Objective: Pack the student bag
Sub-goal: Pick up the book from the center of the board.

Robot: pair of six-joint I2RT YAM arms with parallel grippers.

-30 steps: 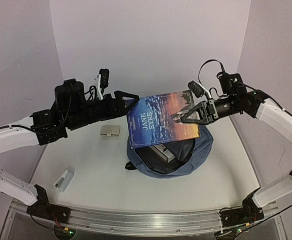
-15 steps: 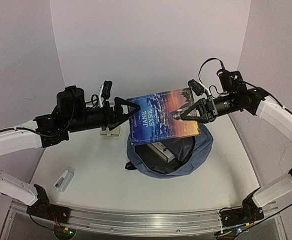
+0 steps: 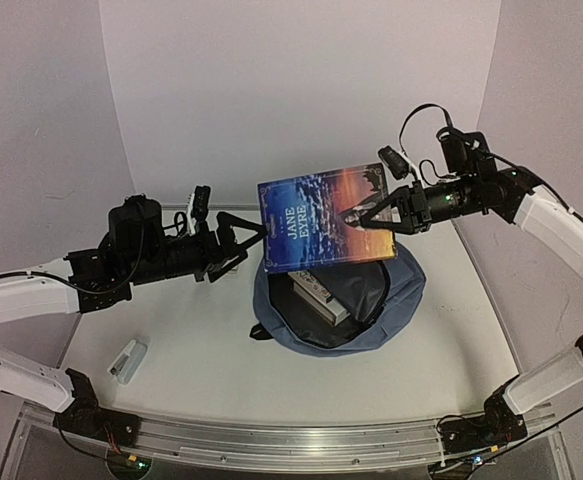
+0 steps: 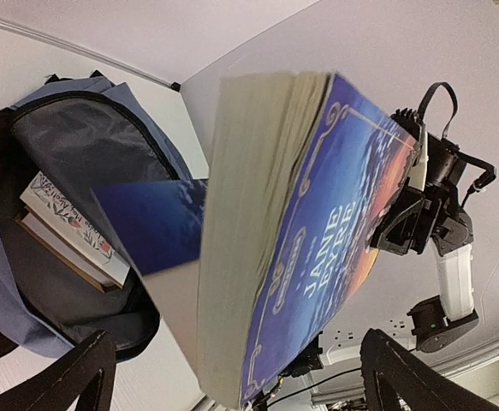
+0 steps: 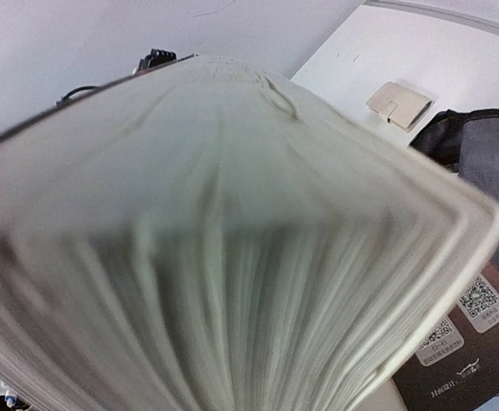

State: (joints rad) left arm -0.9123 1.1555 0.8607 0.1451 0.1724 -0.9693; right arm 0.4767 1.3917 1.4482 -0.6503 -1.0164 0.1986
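The slate-blue student bag lies open on the table, its dark inside facing up, with a pale book lying in it. Above the opening hangs a blue paperback, Jane Eyre, tilted steeply. My right gripper is shut on its right edge. In the right wrist view the paperback's page edge fills the frame and hides the fingers. My left gripper stands open just left of the paperback, apart from it. The left wrist view shows the paperback between the spread jaws and the student bag behind it.
A small white object lies near the table's front left. A beige wallet-like case sits on the table left of the bag. The paperback's own dark back cover with QR codes shows in front of the bag. Walls close in the table at the back and sides.
My left gripper opened fully and moved down beside the paperback's left edge. My right gripper lifted the paperback slightly and tipped it more upright.
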